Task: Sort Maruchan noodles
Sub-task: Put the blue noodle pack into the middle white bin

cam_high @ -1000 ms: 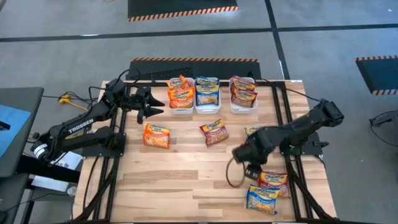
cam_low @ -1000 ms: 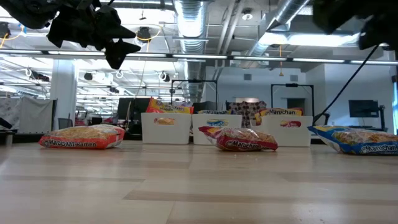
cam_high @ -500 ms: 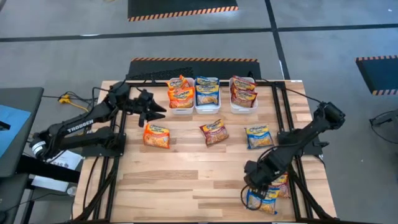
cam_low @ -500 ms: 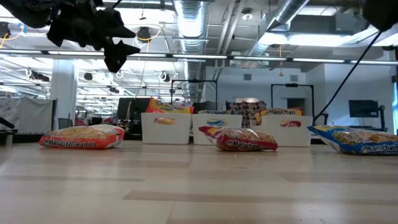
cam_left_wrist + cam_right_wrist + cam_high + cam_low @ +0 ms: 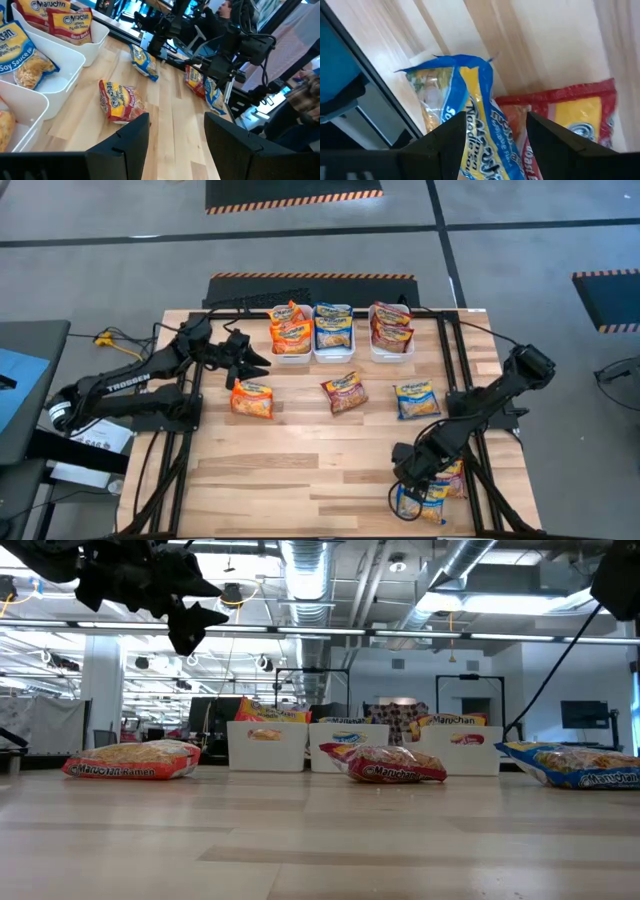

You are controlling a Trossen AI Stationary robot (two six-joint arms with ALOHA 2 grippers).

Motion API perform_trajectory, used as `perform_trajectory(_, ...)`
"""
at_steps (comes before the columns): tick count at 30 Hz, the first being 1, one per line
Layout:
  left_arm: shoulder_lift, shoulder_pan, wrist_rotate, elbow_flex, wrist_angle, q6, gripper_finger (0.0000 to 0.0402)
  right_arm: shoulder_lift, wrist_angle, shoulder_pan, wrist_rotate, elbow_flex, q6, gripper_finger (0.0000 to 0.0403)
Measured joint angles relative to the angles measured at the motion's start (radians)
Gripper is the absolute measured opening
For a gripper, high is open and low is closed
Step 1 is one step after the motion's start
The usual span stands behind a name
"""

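The left gripper hangs with its fingers wide and empty, above the table; the flat orange plastic noodle packet lies just below and in front of it.

The right gripper – also spread wide, holding nothing – stands directly over the flat blue plastic noodle packet. This packet lies between its two fingers, long axis running forward from the wrist, and the dark red plastic packet touches it on one side. The right arm is clearly nearer to the blue packet.
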Motion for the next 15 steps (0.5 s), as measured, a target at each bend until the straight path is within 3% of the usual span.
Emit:
perform_trajectory(8, 0.0, -0.031, -0.06, 0.0, -0.035, -0.002, 0.0178, 0.003, 0.094, 0.001, -0.002, -0.052, 0.008, 0.023)
perform_trajectory(15, 0.0, -0.034, -0.066, 0.0, -0.041, -0.003, 0.0178, 0.098, 0.117, 0.0, -0.032, -0.053, -0.002, 0.0228)
